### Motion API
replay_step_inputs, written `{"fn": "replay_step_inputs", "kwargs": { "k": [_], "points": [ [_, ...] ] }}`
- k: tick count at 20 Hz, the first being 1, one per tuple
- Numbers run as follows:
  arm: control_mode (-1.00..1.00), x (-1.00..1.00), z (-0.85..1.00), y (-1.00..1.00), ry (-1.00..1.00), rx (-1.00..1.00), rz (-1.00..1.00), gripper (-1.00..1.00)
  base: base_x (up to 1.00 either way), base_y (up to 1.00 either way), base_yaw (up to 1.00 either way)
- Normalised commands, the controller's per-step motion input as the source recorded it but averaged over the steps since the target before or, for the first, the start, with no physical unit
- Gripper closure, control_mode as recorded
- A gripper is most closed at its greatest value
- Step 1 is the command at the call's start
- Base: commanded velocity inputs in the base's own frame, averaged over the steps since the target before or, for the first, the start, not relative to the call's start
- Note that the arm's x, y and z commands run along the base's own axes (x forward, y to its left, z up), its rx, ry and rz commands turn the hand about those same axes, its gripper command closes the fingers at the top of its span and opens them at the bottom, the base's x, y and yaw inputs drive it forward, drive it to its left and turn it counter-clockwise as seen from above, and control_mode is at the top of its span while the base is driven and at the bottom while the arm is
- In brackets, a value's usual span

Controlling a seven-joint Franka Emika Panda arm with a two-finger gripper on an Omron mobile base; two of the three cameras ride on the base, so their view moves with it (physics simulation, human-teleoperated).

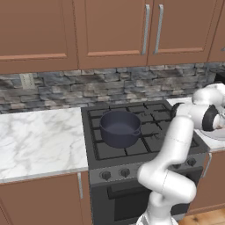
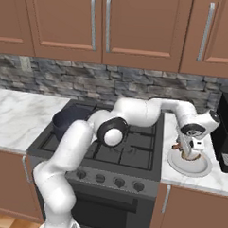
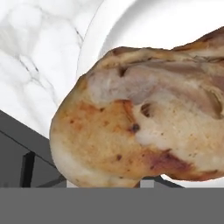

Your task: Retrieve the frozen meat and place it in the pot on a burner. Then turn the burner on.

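End effector [image 2: 188, 153] down over white plate [image 2: 204, 169] on marble surface [image 2: 216, 180], just right of cooktop [image 2: 133, 152]. Frozen meat [image 3: 144, 118] on plate, right up against hand camera; fingers hidden, so jaw gap and hold: cannot tell.

Risks: partial pinch on irregular lump, meat slips on lift. Plate dragged along. Pot [image 1: 119, 127] sits on left burner [image 1: 115, 147] of cooktop, well apart from plate; long carry across grates, drop likely if grip weak.
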Motion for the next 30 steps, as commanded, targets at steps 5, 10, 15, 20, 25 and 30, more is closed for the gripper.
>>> {"fn": "replay_step_inputs", "kwargs": {
  "k": [5, 10, 15, 20, 25, 30],
  "points": [
    [-1.0, -0.36, 0.21, 0.61, -0.51, -0.16, 0.0, 1.0, 0.0, 0.0, 0.0],
    [-1.0, -0.57, 0.29, 0.44, -0.51, -0.19, 0.04, 1.0, 0.0, 0.0, 0.0],
    [-1.0, -0.33, 0.95, 0.42, -0.29, -0.33, 0.16, 1.0, 0.0, 0.0, 0.0],
    [-1.0, -0.2, 0.84, 0.35, -0.1, -0.32, 0.13, 1.0, 0.0, 0.0, 0.0],
    [-1.0, 0.02, 0.0, 0.02, 0.02, 0.01, 0.0, 1.0, 0.0, 0.0, 0.0],
    [-1.0, 0.01, 0.26, 0.18, 0.04, -0.04, 0.09, 1.0, 0.0, 0.0, 0.0]
  ]
}}
